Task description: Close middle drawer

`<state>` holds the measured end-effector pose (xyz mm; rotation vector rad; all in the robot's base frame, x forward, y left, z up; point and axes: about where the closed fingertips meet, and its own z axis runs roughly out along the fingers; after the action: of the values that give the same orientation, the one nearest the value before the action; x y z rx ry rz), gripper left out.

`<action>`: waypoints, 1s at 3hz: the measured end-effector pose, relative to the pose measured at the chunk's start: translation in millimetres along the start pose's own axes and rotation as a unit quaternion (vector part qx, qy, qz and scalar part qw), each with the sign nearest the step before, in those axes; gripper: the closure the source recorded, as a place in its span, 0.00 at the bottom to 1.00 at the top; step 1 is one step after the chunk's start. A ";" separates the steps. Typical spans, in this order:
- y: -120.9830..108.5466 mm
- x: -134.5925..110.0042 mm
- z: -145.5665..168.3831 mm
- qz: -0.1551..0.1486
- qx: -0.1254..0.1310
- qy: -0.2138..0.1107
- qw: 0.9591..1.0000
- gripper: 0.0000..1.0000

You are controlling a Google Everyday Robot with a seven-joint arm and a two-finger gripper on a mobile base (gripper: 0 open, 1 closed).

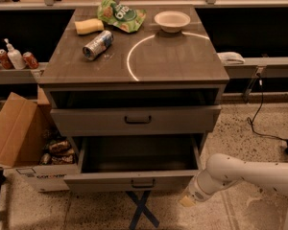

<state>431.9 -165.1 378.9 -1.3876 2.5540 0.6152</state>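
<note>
gripper (pixel 187 200), state unclear, low over speckled floor (pixel 233 133) beside the pulled-out middle drawer (pixel 105 181), below a cluttered grey tabletop (pixel 177 56)

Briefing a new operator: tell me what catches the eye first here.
The middle drawer stands pulled far out at bottom centre. The gripper hangs low beside its front right corner. A can, a sponge, a green bag and a bowl sit on the cabinet top.

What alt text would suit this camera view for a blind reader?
The middle drawer of a grey cabinet stands pulled far out, empty; the robot's white arm reaches in from the lower right, its end effector low by the drawer's front right corner. On top lie a can, sponge, chip bag and bowl.
</note>
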 end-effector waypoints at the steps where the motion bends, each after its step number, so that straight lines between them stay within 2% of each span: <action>1: -0.1 0.0 0.0 0.000 0.000 0.000 1.000 1.00; 2: -15.5 -8.5 -0.4 -0.015 0.029 -0.009 0.999 1.00; 3: -41.3 -28.3 -4.7 -0.043 0.072 -0.024 0.996 1.00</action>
<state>482.1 -165.4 381.3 -1.4069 2.4344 0.4349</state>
